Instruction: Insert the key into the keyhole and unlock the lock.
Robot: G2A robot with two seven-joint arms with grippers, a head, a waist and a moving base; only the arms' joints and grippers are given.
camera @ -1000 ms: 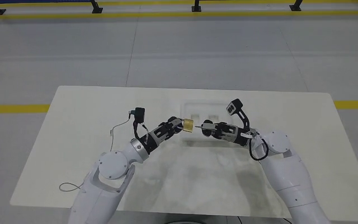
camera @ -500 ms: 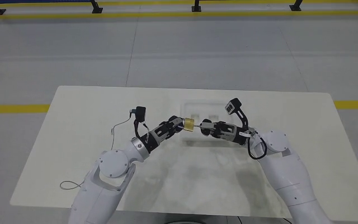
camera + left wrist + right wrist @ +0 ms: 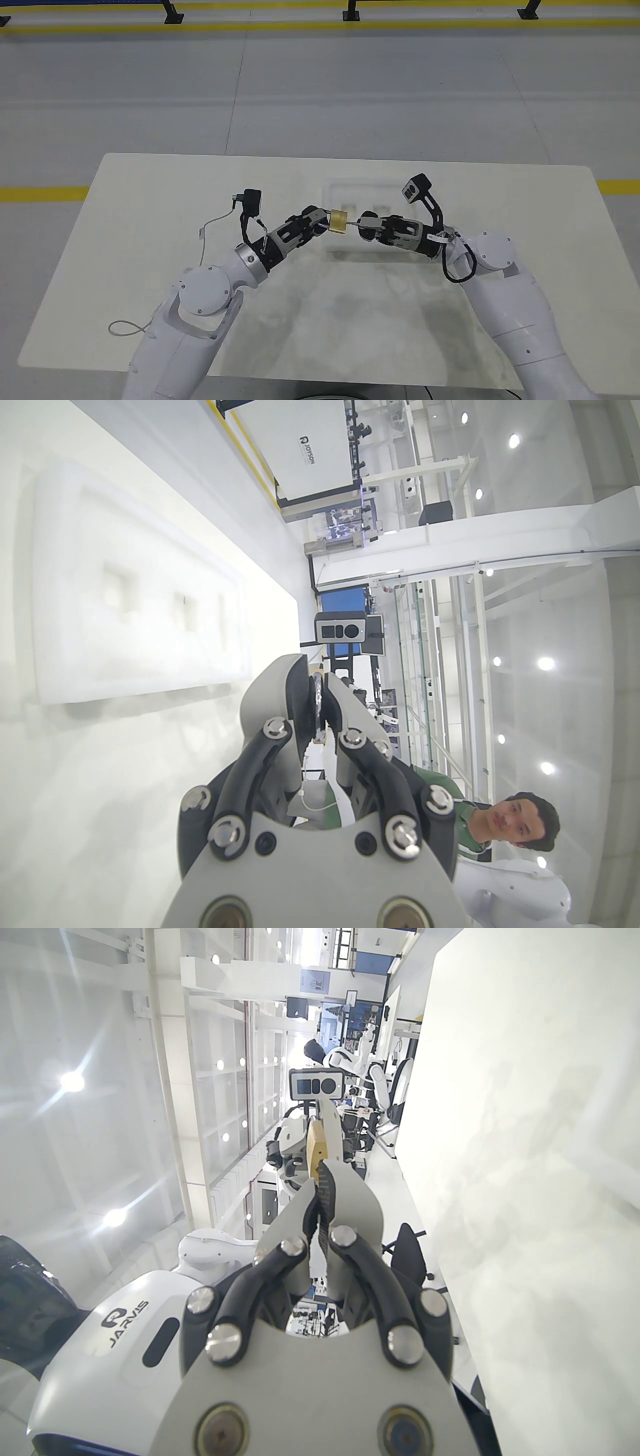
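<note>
Above the table's middle my left gripper [image 3: 322, 222] is shut on the steel shackle [image 3: 316, 705] of a brass padlock [image 3: 339, 221]. The lock's body points toward the other arm. My right gripper [image 3: 363, 226] faces it from the right, shut on a small silvery key [image 3: 351, 225] whose tip reaches the lock's end face. In the right wrist view the padlock [image 3: 316, 1148] sits just past my right gripper [image 3: 320, 1173], and the pads hide the key. Whether the blade is inside the keyhole I cannot tell.
A white foam tray [image 3: 372, 192] with several shallow pockets lies on the white table [image 3: 150, 220] just behind the grippers, also in the left wrist view as the tray [image 3: 135, 590]. A thin white cable [image 3: 205, 232] lies left of the left arm.
My right gripper has moved left with the key, closing the gap to the padlock. The left gripper and the lock have hardly moved.
</note>
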